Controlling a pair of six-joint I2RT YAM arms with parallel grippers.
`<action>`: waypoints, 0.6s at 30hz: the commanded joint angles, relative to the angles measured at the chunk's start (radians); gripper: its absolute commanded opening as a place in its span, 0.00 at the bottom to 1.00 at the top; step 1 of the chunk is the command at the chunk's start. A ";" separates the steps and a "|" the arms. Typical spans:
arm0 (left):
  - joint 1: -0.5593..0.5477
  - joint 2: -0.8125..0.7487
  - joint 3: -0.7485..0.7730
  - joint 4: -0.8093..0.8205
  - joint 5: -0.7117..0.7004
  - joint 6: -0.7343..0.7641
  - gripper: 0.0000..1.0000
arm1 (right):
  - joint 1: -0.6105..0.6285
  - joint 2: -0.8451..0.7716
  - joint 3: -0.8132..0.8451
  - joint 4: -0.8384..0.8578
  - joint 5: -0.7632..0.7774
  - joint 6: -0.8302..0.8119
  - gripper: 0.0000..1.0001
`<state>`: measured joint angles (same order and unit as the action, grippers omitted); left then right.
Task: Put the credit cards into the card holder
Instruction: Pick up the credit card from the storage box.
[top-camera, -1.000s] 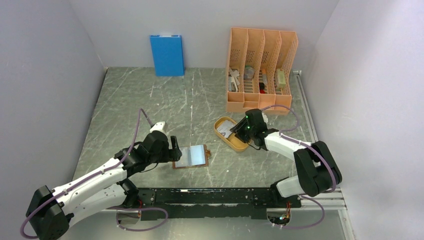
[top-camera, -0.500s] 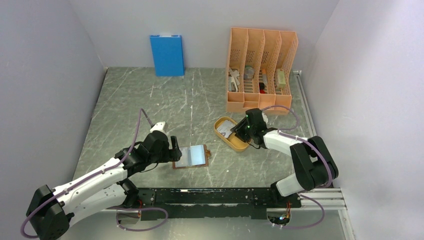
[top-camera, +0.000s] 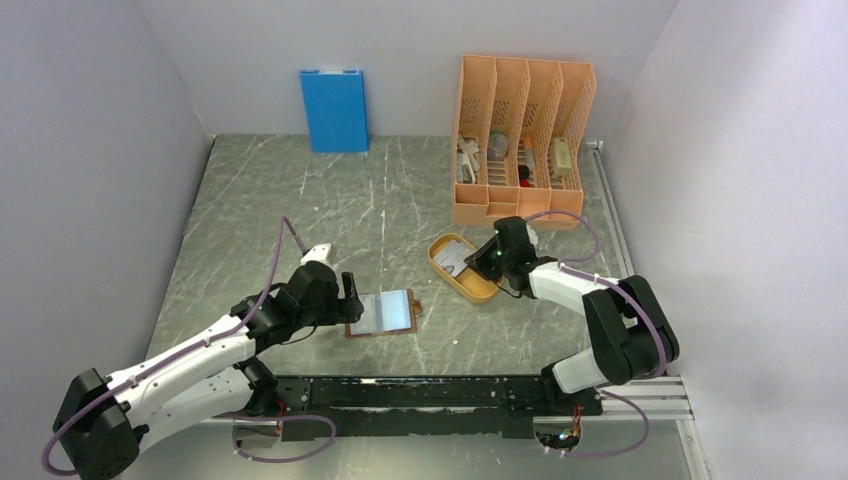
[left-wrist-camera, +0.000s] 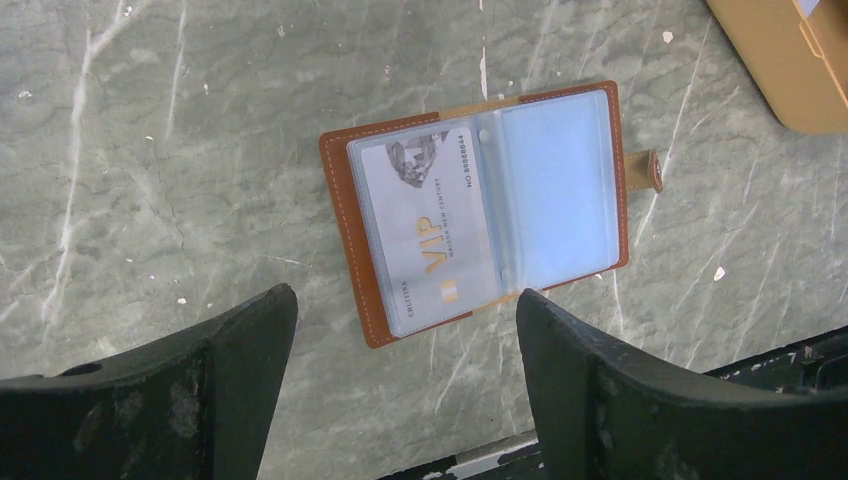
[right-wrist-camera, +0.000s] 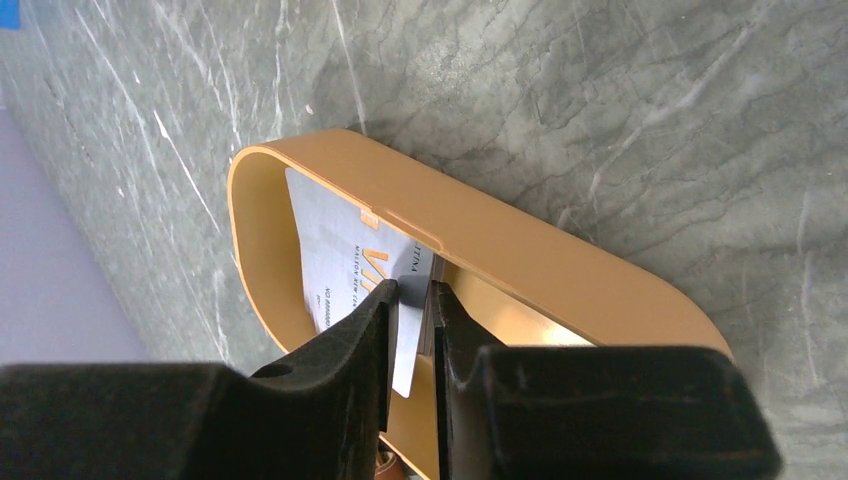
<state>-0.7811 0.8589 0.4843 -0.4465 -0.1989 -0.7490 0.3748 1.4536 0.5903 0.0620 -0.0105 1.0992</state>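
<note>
Hardly anything has shifted in the last second. The right arm's elbow swung out a touch and the right gripper (right-wrist-camera: 415, 300) nudged slightly over the orange oval tray (right-wrist-camera: 560, 265), while the left arm sits exactly where it was.

The right fingers (right-wrist-camera: 350, 345) are pinched nearly together on the edge of a pale credit card (right-wrist-camera: 335, 250) with gold lettering, which is inside the tray. The card looks tilted up against the tray wall, though I can't tell whether it's clear of the tray floor (there may be a second card behind it, hard to say).

The left gripper (left-wrist-camera: 400, 305) has its fingers wide apart and holds nothing, hovering just above the near edge of the card holder (left-wrist-camera: 560, 190). That holder lies open flat on the marble-look table (top-camera: 300, 200), well apart from the tray, snap tab sticking out the side. One VIP card (left-wrist-camera: 425, 235) already sits in its left clear sleeve.

An orange file rack (top-camera: 520, 130) and a blue box (top-camera: 333, 110) stand at the back wall.
</note>
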 joint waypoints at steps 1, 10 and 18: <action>-0.006 -0.003 0.010 0.010 -0.008 0.000 0.85 | -0.011 -0.025 -0.017 -0.005 0.017 -0.005 0.21; -0.006 -0.002 0.009 0.010 -0.008 0.000 0.85 | -0.010 -0.052 -0.018 -0.010 0.017 -0.007 0.13; -0.006 -0.003 0.010 0.009 -0.008 0.000 0.85 | -0.010 -0.085 -0.020 -0.021 -0.005 -0.009 0.05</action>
<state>-0.7811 0.8585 0.4843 -0.4465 -0.1989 -0.7490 0.3740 1.3956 0.5861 0.0559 -0.0116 1.0985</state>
